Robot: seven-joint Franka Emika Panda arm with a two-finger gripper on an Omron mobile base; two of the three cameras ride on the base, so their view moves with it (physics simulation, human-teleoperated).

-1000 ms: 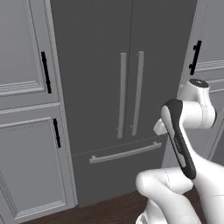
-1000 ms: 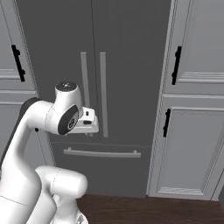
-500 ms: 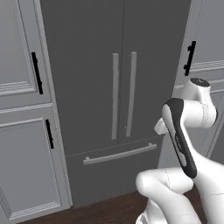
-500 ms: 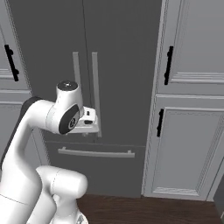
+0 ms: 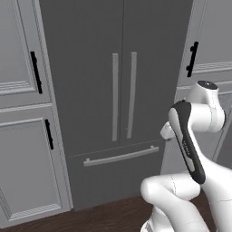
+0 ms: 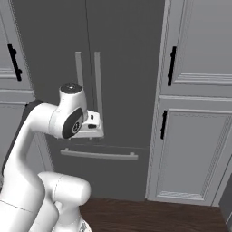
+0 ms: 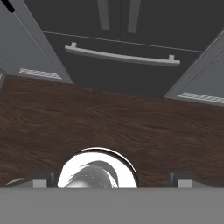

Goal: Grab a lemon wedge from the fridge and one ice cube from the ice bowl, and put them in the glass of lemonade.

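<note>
From the left base view I'm parked in front of the fridge, both doors shut, its two long pale handles side by side in the middle and the drawer bar below. Grey cabinets with black handles sit on the left and right. My arm is folded up on the right, near me.

Right base view: same fridge at left, panelled cabinets at right, dark wood floor underneath.

Hand view looks down at the floor with the fridge drawer bar at the far end. The pincer has its tips spread wide apart, holding nothing.
</note>
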